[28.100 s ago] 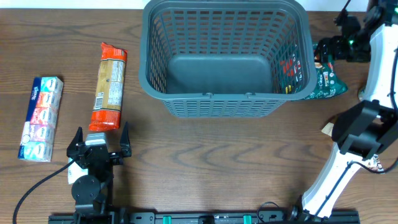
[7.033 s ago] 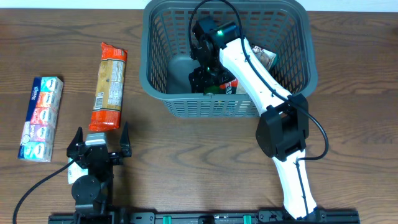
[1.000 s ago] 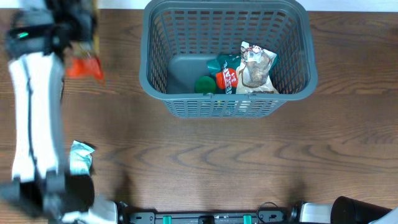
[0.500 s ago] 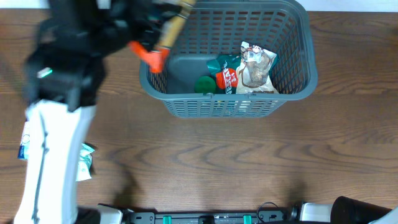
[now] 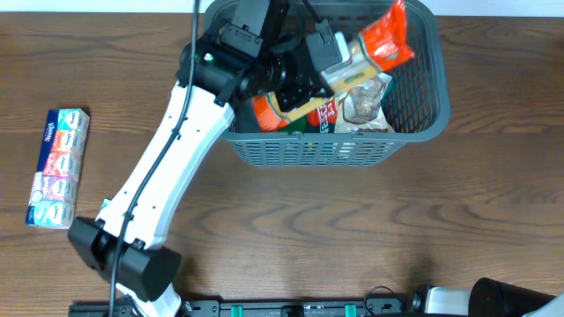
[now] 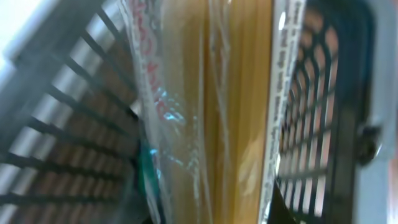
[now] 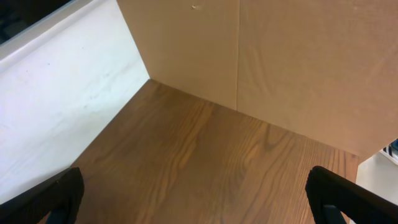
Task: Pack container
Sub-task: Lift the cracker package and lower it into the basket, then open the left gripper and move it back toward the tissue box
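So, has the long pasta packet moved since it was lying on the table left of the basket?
Yes. The pasta packet has gone right: from the table left of the container to above it, tilted across its opening.

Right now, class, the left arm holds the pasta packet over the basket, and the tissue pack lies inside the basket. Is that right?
No. The tissue pack lies outside the basket, on the table far to its left, as the overhead view shows. The left gripper does hold the pasta packet over the basket.
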